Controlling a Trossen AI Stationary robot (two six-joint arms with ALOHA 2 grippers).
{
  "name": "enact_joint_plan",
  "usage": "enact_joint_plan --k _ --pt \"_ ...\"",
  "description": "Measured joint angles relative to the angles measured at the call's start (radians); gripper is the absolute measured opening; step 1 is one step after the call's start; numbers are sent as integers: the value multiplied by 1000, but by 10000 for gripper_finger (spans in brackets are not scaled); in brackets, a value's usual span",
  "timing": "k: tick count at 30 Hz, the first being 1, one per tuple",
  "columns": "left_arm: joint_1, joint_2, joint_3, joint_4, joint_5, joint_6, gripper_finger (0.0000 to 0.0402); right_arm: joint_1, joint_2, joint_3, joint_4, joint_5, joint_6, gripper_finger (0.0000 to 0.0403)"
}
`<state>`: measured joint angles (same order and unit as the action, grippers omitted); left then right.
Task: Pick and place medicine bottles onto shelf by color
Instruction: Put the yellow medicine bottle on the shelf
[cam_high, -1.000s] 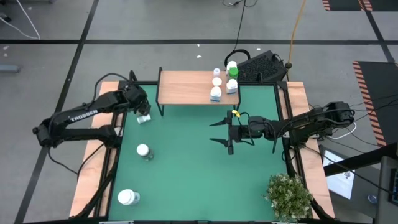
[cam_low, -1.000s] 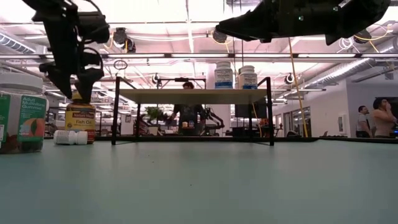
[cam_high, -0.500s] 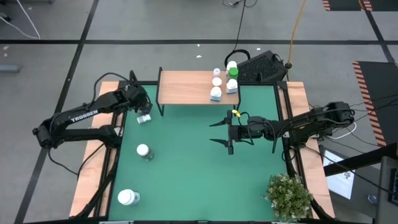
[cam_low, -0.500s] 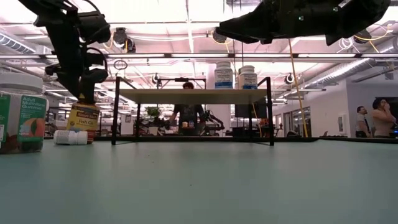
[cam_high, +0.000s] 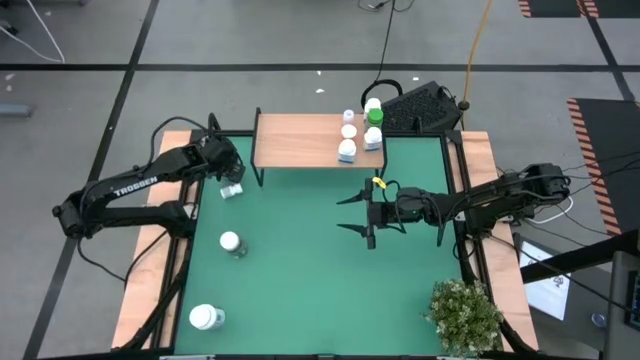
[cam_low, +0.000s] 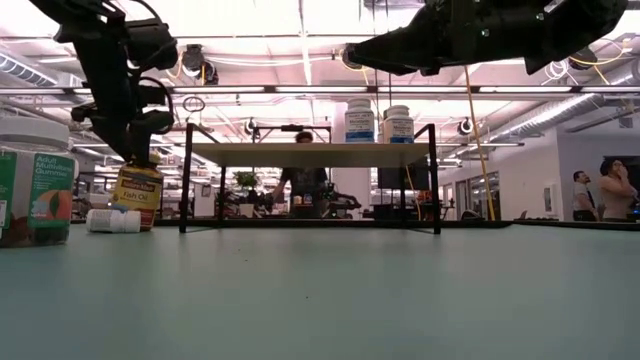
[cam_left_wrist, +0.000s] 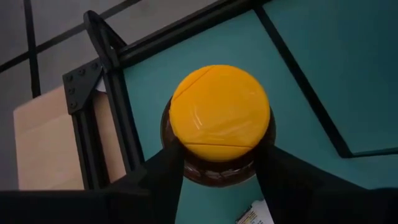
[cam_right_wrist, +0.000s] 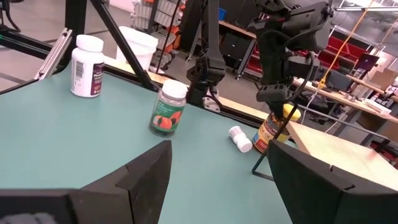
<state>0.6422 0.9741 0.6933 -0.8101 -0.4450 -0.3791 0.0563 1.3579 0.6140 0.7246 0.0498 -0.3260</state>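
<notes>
My left gripper (cam_high: 230, 180) is shut on the amber bottle with the yellow cap (cam_left_wrist: 219, 106) at the table's far left, beside the shelf's left legs. The bottle also shows in the low view (cam_low: 137, 195) and the right wrist view (cam_right_wrist: 272, 134). The light-wood shelf (cam_high: 300, 140) stands at the far edge and carries several white bottles (cam_high: 347, 150) and a green-capped one (cam_high: 375, 116) at its right end. My right gripper (cam_high: 340, 212) hovers open and empty over the table's middle right. My left gripper pinches the amber bottle just below its yellow cap (cam_left_wrist: 186, 163), one finger (cam_left_wrist: 165, 177) on each side. The fingers come from above, pointing down. The bottle hangs slightly tilted (cam_right_wrist: 267, 140); whether its base is clear of the table, I cannot tell.
A small white bottle (cam_high: 232, 191) lies on its side next to the amber one. A white-capped gummies bottle (cam_high: 230, 242) and a larger white bottle (cam_high: 206, 318) stand on the left half. A potted plant (cam_high: 465, 315) stands at the near right corner. People show in the room beyond.
My left gripper has closed on the amber bottle's top. The bottle has tipped and shifted slightly toward the shelf. My right arm has kept still.
</notes>
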Motion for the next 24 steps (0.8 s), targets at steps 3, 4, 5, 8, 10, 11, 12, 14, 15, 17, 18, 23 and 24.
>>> enact_joint_plan --k 3,4,5,8,10,11,12,14,15,17,18,23,24 --pt "0 0 0 0 0 0 206 0 0 0 2 0 0 260" --pt "0 0 0 0 0 0 214 0 0 0 3 0 0 260" --pt "0 -1 0 0 0 0 225 0 0 0 3 0 0 260" --pt "0 -6 -1 -1 0 7 262 0 0 0 4 0 -1 260" --pt "0 -6 -2 -3 0 14 289 0 0 0 5 1 -5 260" --pt "1 -6 -2 -2 -1 26 302 0 -1 0 4 1 -5 260" --pt "3 -6 -2 -1 -4 39 314 0 -4 0 4 1 -7 260" --pt "12 -6 -2 3 -11 64 334 0 -6 0 6 1 -9 260" --pt "19 -6 -2 10 -17 80 342 0 -6 0 6 1 -13 260" --pt "35 -6 -2 38 -30 115 354 0 -9 0 2 1 -24 260" --pt "45 -6 -2 50 -31 131 358 0 -10 0 5 1 -28 260" --pt "86 -5 -2 67 -22 177 347 0 -11 0 3 1 -44 260" --pt "92 -5 -2 65 -14 178 338 0 -11 0 3 1 -51 260"
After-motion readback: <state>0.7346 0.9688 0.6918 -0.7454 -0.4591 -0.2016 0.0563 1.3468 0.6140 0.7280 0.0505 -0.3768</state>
